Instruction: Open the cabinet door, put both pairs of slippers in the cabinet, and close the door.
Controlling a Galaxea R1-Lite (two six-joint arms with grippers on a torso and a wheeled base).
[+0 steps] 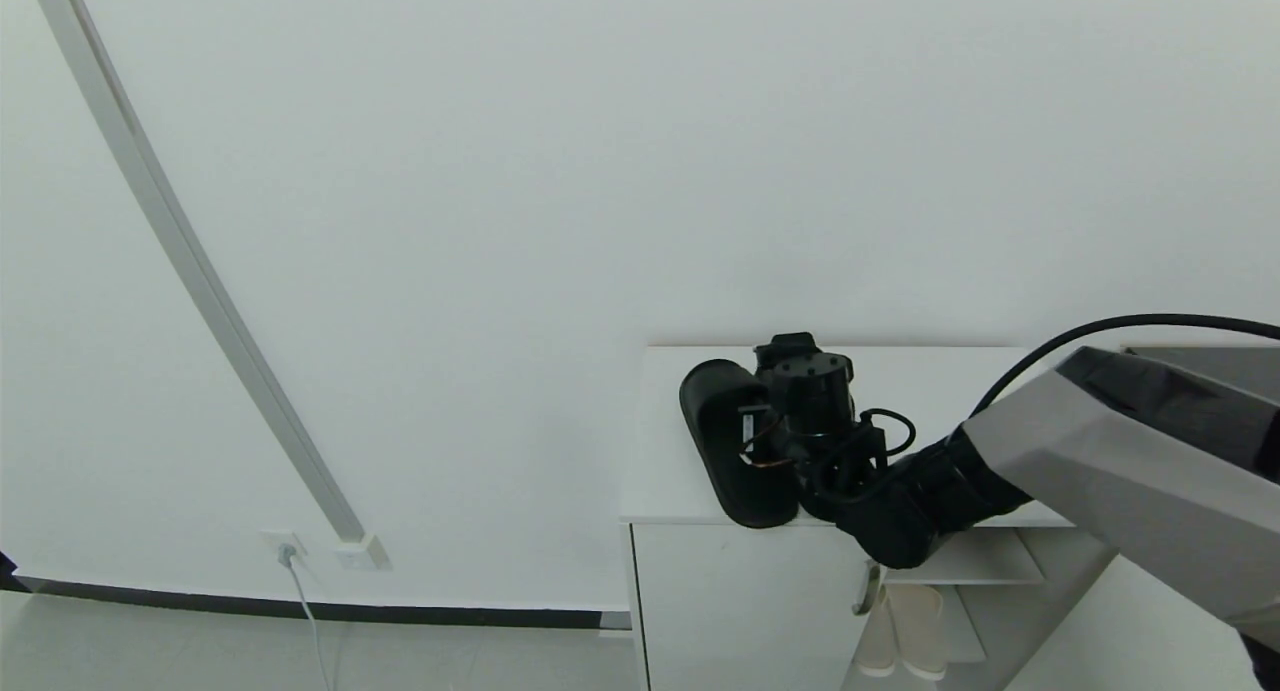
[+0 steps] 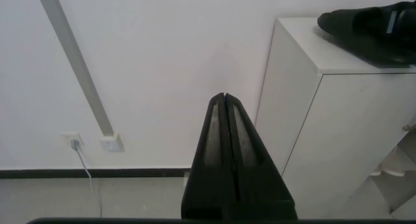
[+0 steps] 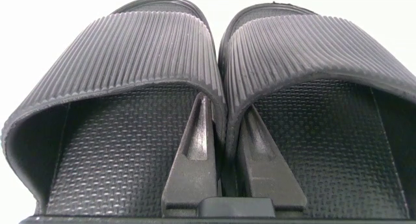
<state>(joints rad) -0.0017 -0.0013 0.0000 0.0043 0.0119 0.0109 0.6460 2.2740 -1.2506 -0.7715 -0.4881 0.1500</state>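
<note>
A pair of black slippers (image 3: 149, 74) lies side by side on top of the white cabinet (image 1: 690, 491). In the head view one black slipper (image 1: 725, 441) shows to the left of my right wrist. My right gripper (image 3: 224, 130) has one finger (image 3: 195, 152) inside each slipper and is shut on their two inner walls. A pair of white slippers (image 1: 900, 636) stands on a shelf inside the cabinet's open right half. My left gripper (image 2: 224, 104) is shut with nothing in it, hanging in the air left of the cabinet (image 2: 338, 120) and facing the wall.
The cabinet's left door (image 1: 740, 611) is closed. A shelf (image 1: 960, 561) shows just under the top panel on the open side. A white wall stands behind, with a slanted cable duct (image 1: 190, 261), a socket and a cord (image 1: 300, 581).
</note>
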